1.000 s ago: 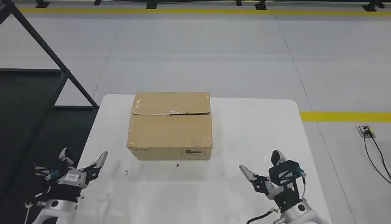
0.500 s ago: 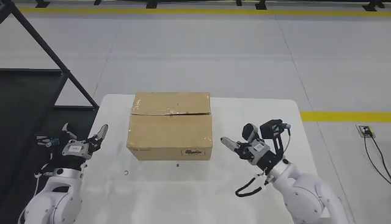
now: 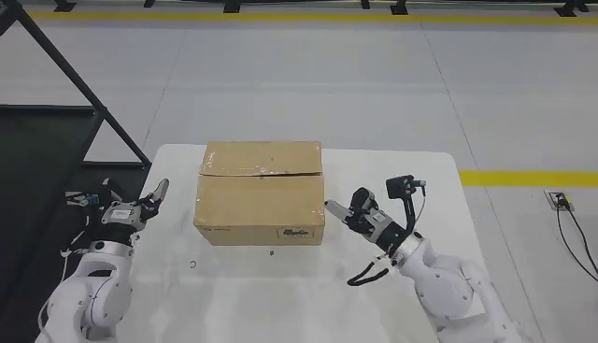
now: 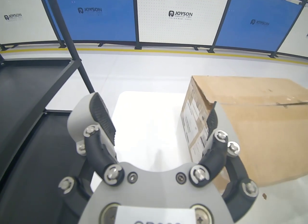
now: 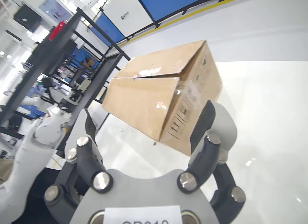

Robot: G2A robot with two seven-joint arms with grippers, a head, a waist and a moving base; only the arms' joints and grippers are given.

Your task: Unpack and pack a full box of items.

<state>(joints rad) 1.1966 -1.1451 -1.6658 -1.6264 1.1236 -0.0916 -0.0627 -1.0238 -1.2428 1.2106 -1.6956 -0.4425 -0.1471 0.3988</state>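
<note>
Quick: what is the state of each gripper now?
Left gripper: open, holding nothing.
Right gripper: open, holding nothing, beside the box.

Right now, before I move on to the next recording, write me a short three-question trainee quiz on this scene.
1. True or false: the cardboard box on the table is closed on top.
2. What does the right gripper hold? A) the box B) nothing C) a roll of tape
3. Fill in: the left gripper has its fingers ____.
Key: 1 true; 2 B; 3 open.
</note>
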